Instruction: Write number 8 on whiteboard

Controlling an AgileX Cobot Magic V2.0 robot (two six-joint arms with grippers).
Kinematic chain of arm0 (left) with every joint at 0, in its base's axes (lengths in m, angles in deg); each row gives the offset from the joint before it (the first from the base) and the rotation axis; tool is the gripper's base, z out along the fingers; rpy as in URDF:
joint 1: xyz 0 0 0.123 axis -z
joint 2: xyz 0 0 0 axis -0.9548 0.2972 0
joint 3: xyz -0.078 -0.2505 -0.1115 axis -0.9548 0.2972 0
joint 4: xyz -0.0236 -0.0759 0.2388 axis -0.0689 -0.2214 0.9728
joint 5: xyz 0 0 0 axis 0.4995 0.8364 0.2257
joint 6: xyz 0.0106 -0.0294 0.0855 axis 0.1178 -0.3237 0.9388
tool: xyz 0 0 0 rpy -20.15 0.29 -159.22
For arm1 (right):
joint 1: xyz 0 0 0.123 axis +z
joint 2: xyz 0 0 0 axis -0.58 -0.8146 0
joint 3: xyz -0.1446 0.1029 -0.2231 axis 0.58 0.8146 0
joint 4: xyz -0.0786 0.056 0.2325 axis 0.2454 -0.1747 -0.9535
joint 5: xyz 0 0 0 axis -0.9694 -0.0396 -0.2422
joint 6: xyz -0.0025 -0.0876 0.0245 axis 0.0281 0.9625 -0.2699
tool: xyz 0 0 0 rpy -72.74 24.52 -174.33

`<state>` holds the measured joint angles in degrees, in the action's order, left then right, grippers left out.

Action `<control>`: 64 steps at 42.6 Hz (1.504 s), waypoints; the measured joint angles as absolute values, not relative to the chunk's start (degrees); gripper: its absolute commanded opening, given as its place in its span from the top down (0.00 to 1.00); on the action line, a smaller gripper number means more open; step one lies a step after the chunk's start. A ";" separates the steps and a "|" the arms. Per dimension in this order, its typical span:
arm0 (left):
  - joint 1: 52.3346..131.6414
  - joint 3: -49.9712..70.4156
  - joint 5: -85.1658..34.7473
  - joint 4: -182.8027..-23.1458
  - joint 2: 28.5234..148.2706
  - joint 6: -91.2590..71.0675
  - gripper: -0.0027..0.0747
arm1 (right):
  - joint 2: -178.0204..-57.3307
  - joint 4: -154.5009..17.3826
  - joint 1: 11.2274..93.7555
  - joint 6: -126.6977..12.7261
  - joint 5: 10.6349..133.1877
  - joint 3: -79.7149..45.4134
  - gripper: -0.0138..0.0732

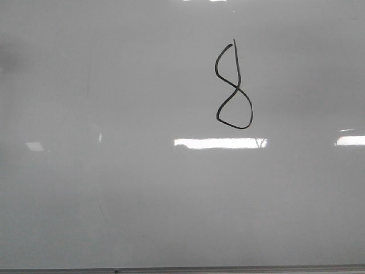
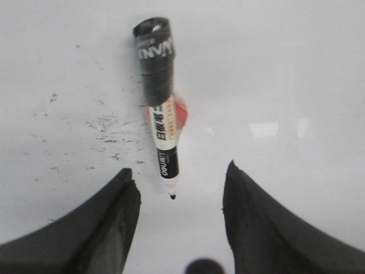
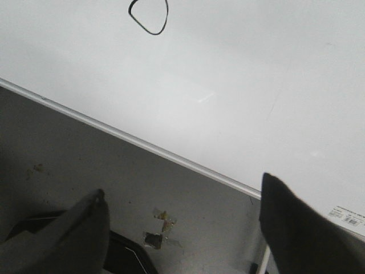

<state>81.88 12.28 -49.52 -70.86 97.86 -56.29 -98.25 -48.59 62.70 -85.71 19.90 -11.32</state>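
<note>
The whiteboard [image 1: 114, 171] fills the front view. The number 8 [image 1: 235, 88] is drawn in thin black line at its upper right, its top loop slightly unclosed. No gripper shows in the front view. In the left wrist view my left gripper [image 2: 179, 171] is open and empty. A black-and-white marker [image 2: 162, 123] lies on a white surface, its bare tip pointing between my fingers, touching neither. In the right wrist view my right gripper [image 3: 183, 185] is open and empty over a grey surface, beside the whiteboard [image 3: 256, 85]. The 8's lower loop [image 3: 149, 16] shows at the view's edge.
The board's thin grey bottom frame [image 1: 228, 269] runs along the front view's lower edge, and also shows in the right wrist view [image 3: 142, 144]. Black smudges [image 2: 105, 128] mark the white surface beside the marker. A scrap of tape [image 3: 159, 225] lies on the grey surface.
</note>
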 measured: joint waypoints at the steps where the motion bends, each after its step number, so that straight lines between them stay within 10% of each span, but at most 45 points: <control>1: 82.47 12.28 -50.08 -70.86 96.63 -56.16 0.52 | -97.66 -48.59 62.70 -85.82 19.80 -11.32 0.19; 35: 94.60 21.68 -61.40 -74.29 68.09 -55.04 0.54 | -91.45 -48.15 62.70 -86.71 17.90 -11.32 0.20; 53: 94.60 23.52 -61.53 -74.09 68.09 -55.04 0.98 | -91.45 -48.15 62.70 -84.73 17.56 -11.32 0.77; 64: 94.60 23.52 -61.53 -74.09 68.09 -55.04 0.99 | -91.45 -48.15 62.70 -84.73 17.56 -11.32 0.92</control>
<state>94.60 23.52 -61.53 -74.09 68.09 -55.04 -91.45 -48.15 62.70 -84.73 17.56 -11.32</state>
